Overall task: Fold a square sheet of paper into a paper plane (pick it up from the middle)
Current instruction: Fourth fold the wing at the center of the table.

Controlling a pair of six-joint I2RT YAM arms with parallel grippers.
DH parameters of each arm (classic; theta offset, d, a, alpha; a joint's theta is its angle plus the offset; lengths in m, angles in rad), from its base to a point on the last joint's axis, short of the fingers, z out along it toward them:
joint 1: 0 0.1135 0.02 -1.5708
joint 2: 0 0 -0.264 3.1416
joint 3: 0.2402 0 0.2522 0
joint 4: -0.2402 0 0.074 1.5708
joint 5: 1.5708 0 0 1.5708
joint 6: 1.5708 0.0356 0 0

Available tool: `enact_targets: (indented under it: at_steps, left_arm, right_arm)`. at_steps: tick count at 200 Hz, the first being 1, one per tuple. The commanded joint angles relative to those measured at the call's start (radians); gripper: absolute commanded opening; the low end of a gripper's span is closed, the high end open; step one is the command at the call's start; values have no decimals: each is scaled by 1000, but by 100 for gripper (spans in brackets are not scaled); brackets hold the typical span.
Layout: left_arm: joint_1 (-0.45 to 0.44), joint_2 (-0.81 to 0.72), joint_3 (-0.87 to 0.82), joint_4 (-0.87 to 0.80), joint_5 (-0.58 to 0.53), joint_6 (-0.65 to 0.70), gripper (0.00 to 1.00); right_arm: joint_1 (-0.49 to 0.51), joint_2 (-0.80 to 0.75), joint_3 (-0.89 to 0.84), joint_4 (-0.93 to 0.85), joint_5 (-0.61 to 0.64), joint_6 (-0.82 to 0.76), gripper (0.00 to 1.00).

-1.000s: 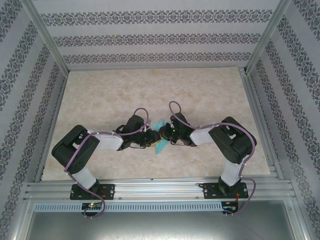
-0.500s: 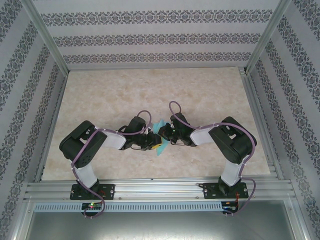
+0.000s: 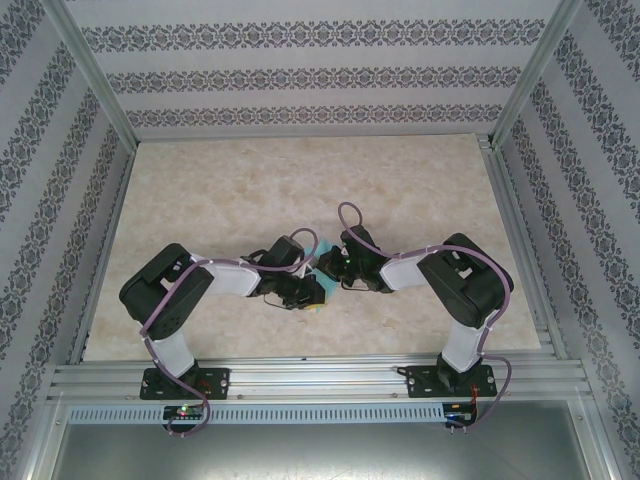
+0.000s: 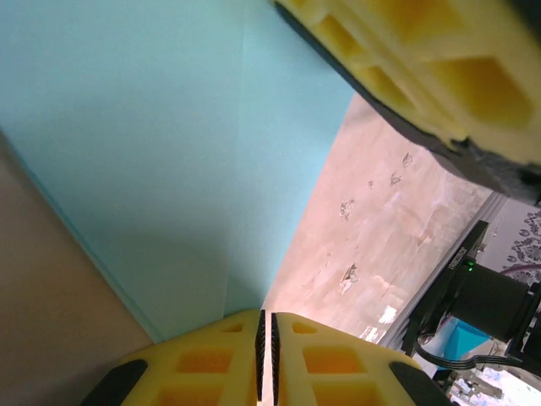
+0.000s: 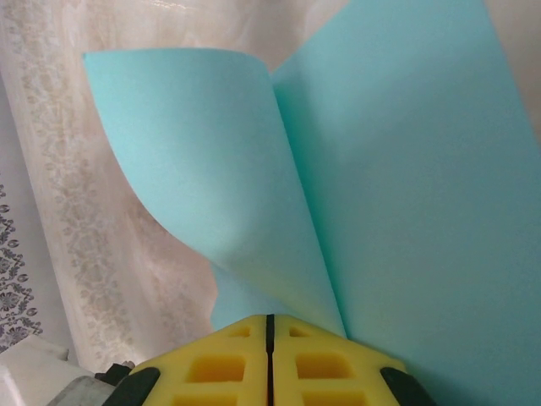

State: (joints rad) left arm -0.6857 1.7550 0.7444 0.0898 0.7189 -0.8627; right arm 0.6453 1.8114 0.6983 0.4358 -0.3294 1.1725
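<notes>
Closest in, from the left wrist, the left pincer (image 4: 265,342) is seen closing, down to a narrow slit. The square sheet of paper (image 4: 152,152) is seen by that slit. Its lower corner is hidden by the yellow fingers (image 4: 203,364), so how deep it goes, if it is between them at all, cannot be made out. Ahead of the pincer and to its left the teal surface is spread wide, with one faint crease traced up it and its far edges cut off by the frame. Up to the pincer's right another yellow finger (image 4: 423,51) is thrust in, blurred and cropped; whose it is cannot be told here. Beyond that the marbled desk (image 4: 363,220) is glimpsed, with a black motor housing (image 4: 494,300) at the border.

Over to the right wrist: the right pincer (image 5: 269,338) is clamped flat shut, and the same sheet is gripped there, rising straight out of the seam. One flap is curled over ahead and to the pincer's left. A broader panel is stretched ahead and to its right, cropped at the edge.

From above, the two pincers are found nose to nose over the near middle of the desk. Very little teal is shown between them. Most of the paper is hidden under the left pincer, and its shape cannot be read. Patterned walls (image 3: 300,80) are set round the far side.
</notes>
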Motion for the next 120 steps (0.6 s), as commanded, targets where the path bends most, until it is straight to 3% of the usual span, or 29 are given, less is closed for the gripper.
enact_targets:
  at_steps: [1, 63, 120]
  left_arm:
    - [-25, 13, -47, -103, 20, 16, 15]
    - [-48, 23, -120, -47, 19, -42, 13]
    - [-48, -17, -160, -109, -3, -39, 11]
  right_arm:
    - [-3, 61, -54, -238, 53, -23, 8]
    - [-2, 60, -65, -237, 54, -24, 8]
    - [-1, 69, -67, -227, 50, -22, 8]
